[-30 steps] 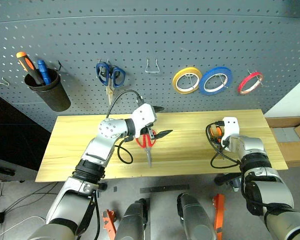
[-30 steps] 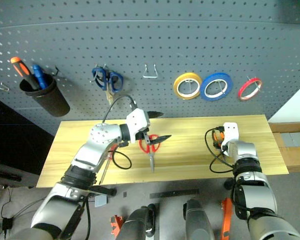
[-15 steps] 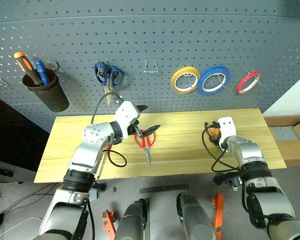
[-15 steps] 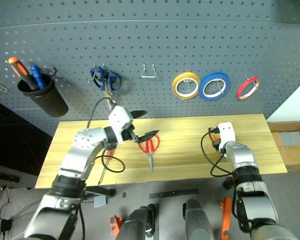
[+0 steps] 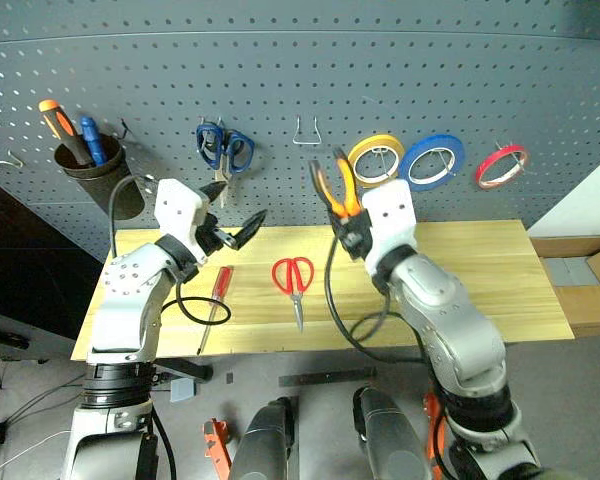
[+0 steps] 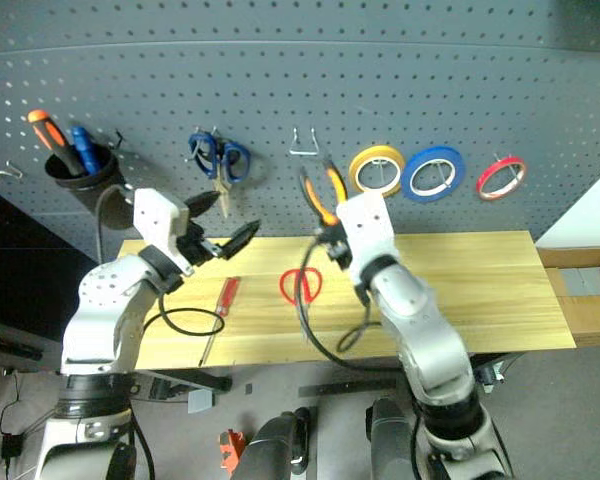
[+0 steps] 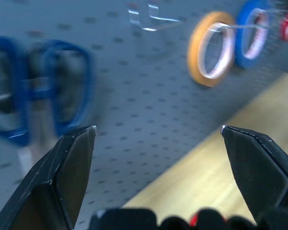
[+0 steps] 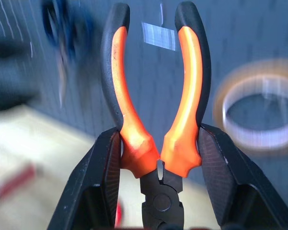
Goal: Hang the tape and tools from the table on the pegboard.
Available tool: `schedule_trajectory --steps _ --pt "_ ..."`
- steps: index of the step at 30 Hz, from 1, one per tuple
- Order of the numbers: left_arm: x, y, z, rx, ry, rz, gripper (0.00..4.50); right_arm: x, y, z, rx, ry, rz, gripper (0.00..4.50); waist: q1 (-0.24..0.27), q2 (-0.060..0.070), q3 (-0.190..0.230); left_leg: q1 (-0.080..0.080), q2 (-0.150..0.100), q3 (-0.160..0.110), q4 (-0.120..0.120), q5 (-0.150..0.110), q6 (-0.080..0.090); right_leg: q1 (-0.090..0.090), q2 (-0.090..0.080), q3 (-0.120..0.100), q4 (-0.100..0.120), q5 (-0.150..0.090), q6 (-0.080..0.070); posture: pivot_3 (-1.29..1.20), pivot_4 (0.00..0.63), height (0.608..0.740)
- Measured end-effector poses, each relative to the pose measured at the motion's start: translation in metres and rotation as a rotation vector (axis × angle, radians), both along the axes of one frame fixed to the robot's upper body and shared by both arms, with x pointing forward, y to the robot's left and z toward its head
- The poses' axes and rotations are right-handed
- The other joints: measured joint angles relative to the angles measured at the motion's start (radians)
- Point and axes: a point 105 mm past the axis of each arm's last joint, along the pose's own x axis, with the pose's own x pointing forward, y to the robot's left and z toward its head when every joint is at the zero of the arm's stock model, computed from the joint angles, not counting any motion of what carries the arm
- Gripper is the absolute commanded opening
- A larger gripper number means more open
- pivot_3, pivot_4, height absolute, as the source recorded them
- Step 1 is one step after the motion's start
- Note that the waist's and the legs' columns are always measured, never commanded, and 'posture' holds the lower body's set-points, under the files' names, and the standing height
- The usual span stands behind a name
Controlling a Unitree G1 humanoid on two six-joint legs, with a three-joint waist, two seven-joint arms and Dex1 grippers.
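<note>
My right gripper (image 5: 352, 228) is shut on the orange-and-black pliers (image 5: 334, 188) and holds them handles-up in front of the pegboard (image 5: 280, 70), just below a bare metal hook (image 5: 304, 130). In the right wrist view both fingers (image 8: 103, 172) clamp the pliers (image 8: 129, 115) near the pivot. My left gripper (image 5: 234, 228) is open and empty above the table's (image 5: 500, 275) left part, below the blue scissors. Red scissors (image 5: 293, 277) and a red screwdriver (image 5: 218, 291) lie on the table. The red tape (image 5: 501, 165) hangs at the pegboard's right.
A yellow tape roll (image 5: 375, 160) and a blue roll (image 5: 431, 160) hang right of the hook. Blue-handled scissors (image 5: 223, 148) hang left of it. A black cup (image 5: 92, 178) on the far left holds orange and blue screwdrivers. Cardboard boxes (image 5: 590, 280) sit off the table's right end.
My right gripper lifted the pliers off the table's right side and swung them up and left to the pegboard. My left arm drew left and up, away from the red scissors, uncovering the screwdriver.
</note>
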Motion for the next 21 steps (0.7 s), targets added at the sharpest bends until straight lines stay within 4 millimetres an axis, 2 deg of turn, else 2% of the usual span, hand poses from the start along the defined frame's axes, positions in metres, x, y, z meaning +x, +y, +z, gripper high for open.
schedule_trajectory --steps 4,10,13,16,21 --pt "-0.003 0.000 0.010 -0.021 -0.035 0.009 4.50 0.018 0.015 0.047 0.052 -0.140 0.006 1.86 0.008 0.000 0.000 0.000 0.001 0.000 -0.002 0.001 -0.001 -0.001 0.002 0.000 0.000 0.003 -0.005 -0.10 0.234 0.740" --pt "-0.007 0.001 0.015 -0.042 -0.045 0.015 4.50 0.050 0.035 0.080 0.094 -0.213 0.017 1.86 0.014 0.000 0.000 -0.005 0.001 0.002 -0.004 0.000 -0.002 -0.010 0.002 0.002 0.003 0.004 -0.006 -0.07 0.225 0.740" --pt "-0.010 -0.002 0.010 -0.045 -0.019 0.002 4.50 0.058 0.044 0.099 0.123 -0.269 0.033 1.86 0.015 -0.001 0.000 -0.011 0.002 0.002 -0.003 0.001 -0.003 -0.016 0.002 0.001 0.004 0.004 -0.007 -0.06 0.220 0.740" --pt "-0.011 -0.005 0.006 -0.053 0.006 -0.015 4.50 0.065 0.051 0.107 0.135 -0.307 0.046 1.86 0.016 -0.001 -0.001 -0.011 0.001 0.002 -0.003 0.001 -0.002 -0.016 0.002 0.001 0.004 0.004 -0.007 -0.04 0.218 0.740" --pt "-0.014 -0.015 0.005 -0.046 0.015 -0.046 4.50 0.083 0.054 0.096 0.134 -0.302 0.037 1.86 0.020 -0.002 -0.001 -0.011 0.002 0.002 -0.003 0.001 -0.003 -0.016 0.002 0.001 0.004 0.005 -0.008 -0.03 0.215 0.740"
